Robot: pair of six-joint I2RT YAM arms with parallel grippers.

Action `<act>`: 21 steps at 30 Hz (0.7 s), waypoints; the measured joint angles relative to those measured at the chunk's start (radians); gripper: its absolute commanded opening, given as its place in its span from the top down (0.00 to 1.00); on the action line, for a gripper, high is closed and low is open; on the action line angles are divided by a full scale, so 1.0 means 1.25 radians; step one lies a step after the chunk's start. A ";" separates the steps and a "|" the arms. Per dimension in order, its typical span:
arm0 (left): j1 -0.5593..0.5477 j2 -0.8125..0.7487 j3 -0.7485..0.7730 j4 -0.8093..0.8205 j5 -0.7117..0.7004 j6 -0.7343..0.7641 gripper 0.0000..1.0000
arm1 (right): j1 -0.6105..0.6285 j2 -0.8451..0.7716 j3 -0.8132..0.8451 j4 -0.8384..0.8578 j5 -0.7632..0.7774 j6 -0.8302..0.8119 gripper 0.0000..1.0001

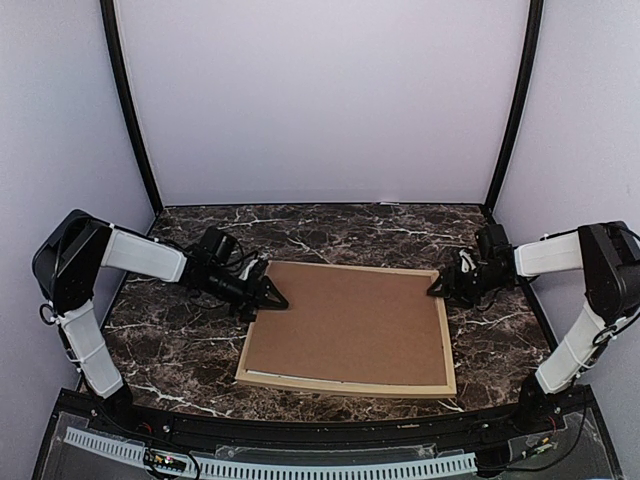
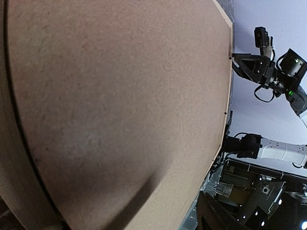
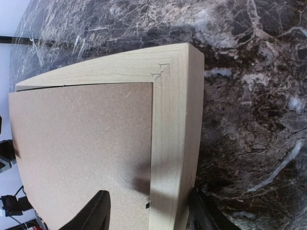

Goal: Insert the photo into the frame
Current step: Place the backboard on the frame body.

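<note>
Fingers open, left fingers (image 1: 265, 296) at the frame's (image 1: 350, 385) far-left corner, right fingers (image 3: 93, 213) astride its rail; I'd press the board (image 1: 345, 325) flat evenly.

One wooden frame (image 1: 350, 386), one brown backing board (image 1: 350, 325), two robot arms (image 1: 140, 255) (image 1: 545, 257).

The frame (image 1: 350, 385) is pale wood, the backing board (image 1: 345, 325) plain brown, the table (image 1: 180, 350) dark white-veined marble.

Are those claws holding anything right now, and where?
Nothing is clearly gripped. The right gripper straddles the frame at its side rail, jaws open, not pinching; the left gripper is open over the board near the far-left corner, holding nothing.
</note>
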 measured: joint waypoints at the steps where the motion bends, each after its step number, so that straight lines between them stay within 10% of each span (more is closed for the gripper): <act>1: -0.002 0.001 0.006 -0.014 -0.007 0.008 0.32 | 0.000 0.000 0.000 0.000 0.000 0.000 0.44; 21: -0.031 -0.014 0.087 -0.184 -0.138 0.114 0.16 | 0.007 0.001 0.000 0.000 0.000 0.000 0.44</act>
